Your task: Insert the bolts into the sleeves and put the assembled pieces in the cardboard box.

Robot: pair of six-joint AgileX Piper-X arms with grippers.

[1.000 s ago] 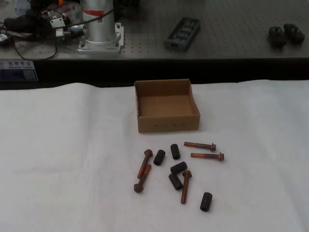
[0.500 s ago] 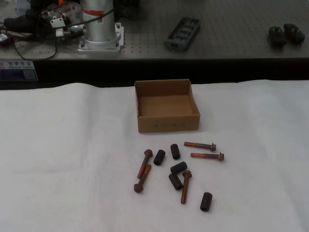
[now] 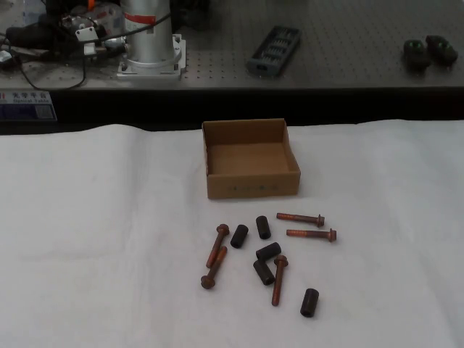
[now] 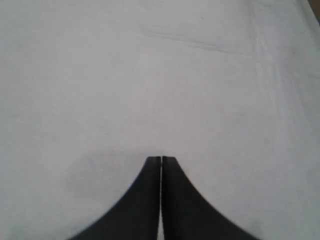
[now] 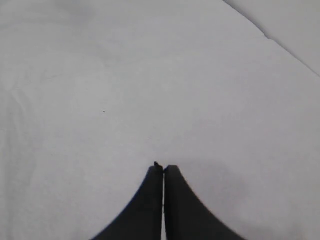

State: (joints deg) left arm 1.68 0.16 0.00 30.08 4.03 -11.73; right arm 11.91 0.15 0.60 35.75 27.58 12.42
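Bolts (image 3: 300,218) lying flat (two crosswise, heads rightward), left pincer (image 4: 160,159) and right pincer (image 5: 163,167) clenched, empty

Even, fairly bright light falls from overhead on the white cloth (image 3: 87,217), with no glare in the high view. The bolts (image 3: 310,233) and sleeves (image 3: 310,302) cast only thin, soft shadows close beneath them, and the cardboard box (image 3: 251,190) is slightly shaded along its inner walls. Behind the cloth runs a dark band (image 3: 326,105). A faint grey shadow spreads on the cloth just beside the tips of the left gripper (image 4: 161,159). The right gripper (image 5: 164,167) throws a similar soft patch beside its own tips.
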